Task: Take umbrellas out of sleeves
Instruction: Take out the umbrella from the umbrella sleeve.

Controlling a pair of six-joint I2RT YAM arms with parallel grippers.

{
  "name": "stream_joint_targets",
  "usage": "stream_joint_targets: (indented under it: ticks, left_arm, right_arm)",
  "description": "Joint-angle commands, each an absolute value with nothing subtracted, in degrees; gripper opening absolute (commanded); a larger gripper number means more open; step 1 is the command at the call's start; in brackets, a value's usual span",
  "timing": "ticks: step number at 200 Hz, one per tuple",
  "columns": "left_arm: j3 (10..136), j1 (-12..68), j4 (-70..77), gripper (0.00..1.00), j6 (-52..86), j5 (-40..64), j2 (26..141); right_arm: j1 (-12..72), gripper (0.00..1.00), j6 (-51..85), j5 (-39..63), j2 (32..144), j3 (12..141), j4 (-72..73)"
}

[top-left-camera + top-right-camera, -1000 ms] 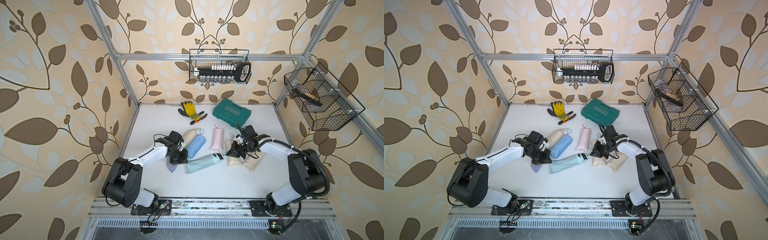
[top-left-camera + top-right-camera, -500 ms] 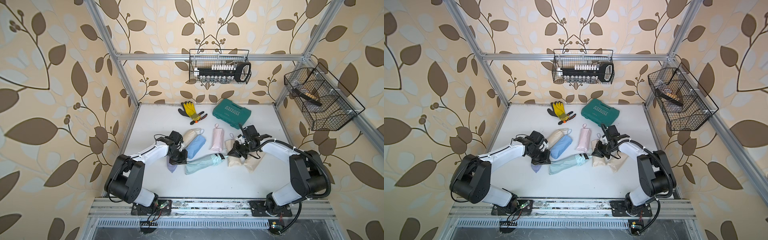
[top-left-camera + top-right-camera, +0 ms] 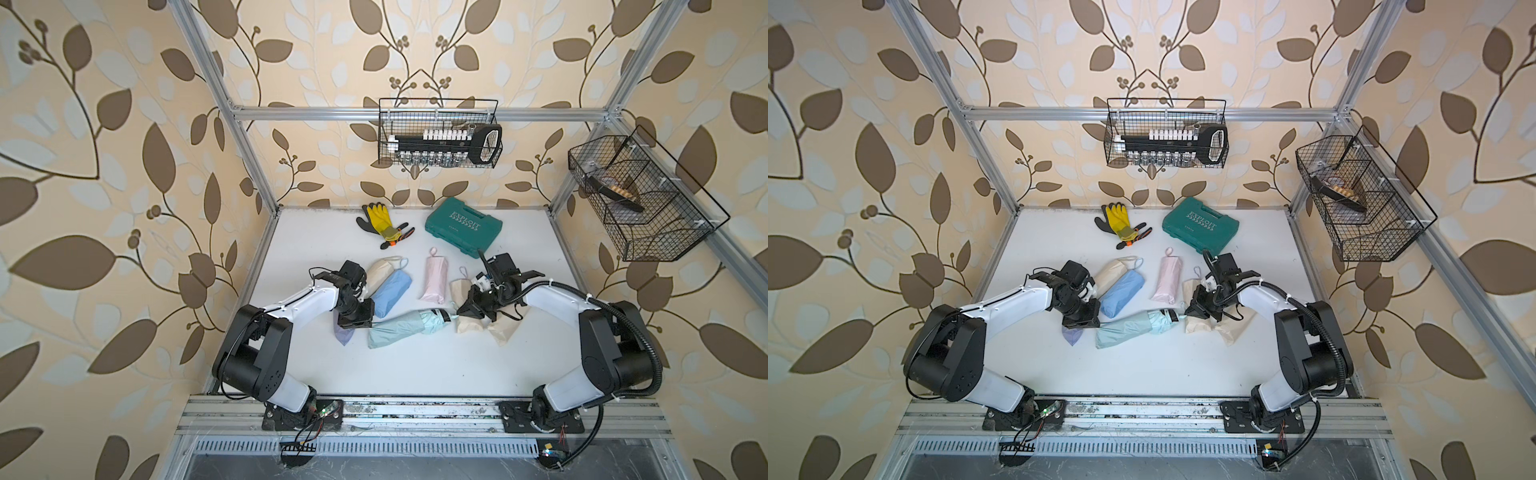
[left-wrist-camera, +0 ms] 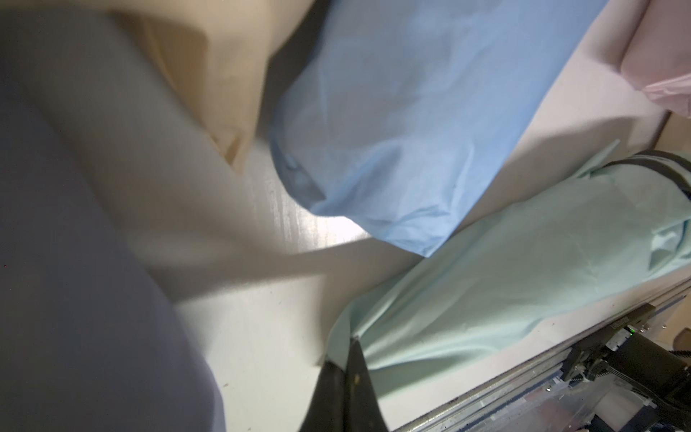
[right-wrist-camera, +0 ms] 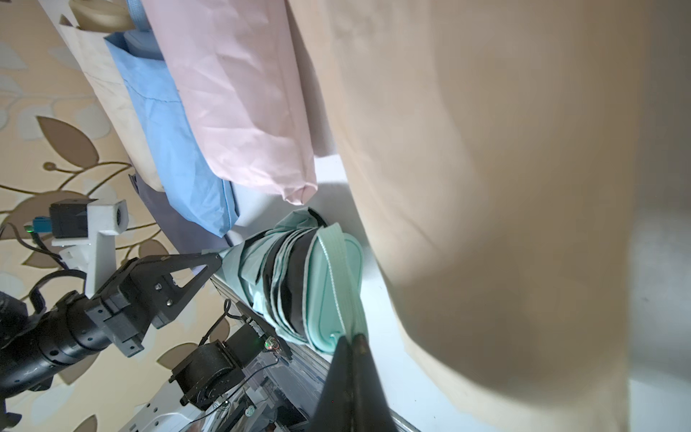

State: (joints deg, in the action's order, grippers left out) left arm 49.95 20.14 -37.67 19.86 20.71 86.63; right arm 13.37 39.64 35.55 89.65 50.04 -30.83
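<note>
Both top views hang high above the six o'clock edge, looking down and toward twelve at the whole white tabletop (image 3: 415, 365) — near-twin pictures. The wrist cameras sit right against the cloth, the left at nine o'clock facing three, the right opposite — sharing the sky-blue smooth fabric sleeve (image 4: 392, 112) and the pale mint fabric sleeve (image 4: 523, 262).

On the white worktop (image 3: 1142, 374) we see the mint sleeve (image 3: 1121, 332) lying slantwise, with the mint umbrella (image 3: 1160, 319) partly out of its mouth. Our left end effector (image 3: 1097, 323) is closed on the sleeve's other end, and our right end effector (image 3: 1185, 315) is closed on the umbrella's strap loop. A blue sleeve (image 3: 1122, 293), a beige sleeve (image 3: 1111, 272) and a pink sleeve (image 3: 1167, 280) lie just behind. Yellow-black gloves (image 3: 1121, 226) and a green case (image 3: 1200, 226) sit near the back wall.
</note>
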Motion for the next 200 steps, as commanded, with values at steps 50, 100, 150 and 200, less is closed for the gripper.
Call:
stream_joint_targets:
  ticks: [50, 100, 150, 200]
  left_arm:
    - [52.5, 19.3, -40.3, 0.00, 17.0, 18.6, 87.9]
    - [56.5, 19.3, -41.8, 0.00, 14.3, 17.2, 90.6]
    - [57.7, 19.3, -42.7, 0.00, 11.9, 16.5, 91.4]
    - [59.3, 19.3, -43.5, 0.00, 10.3, 16.7, 92.5]
  right_arm:
    - [17.6, 0.67, 10.9, 24.1, 85.7, 59.7, -38.1]
    - [34.6, 0.71, -31.7, 18.8, 85.9, 61.5, -41.5]
    - [37.5, 0.77, -49.8, 9.8, 88.9, 55.9, -30.8]
    - [38.2, 0.75, -48.1, 13.7, 97.4, 61.9, -32.1]
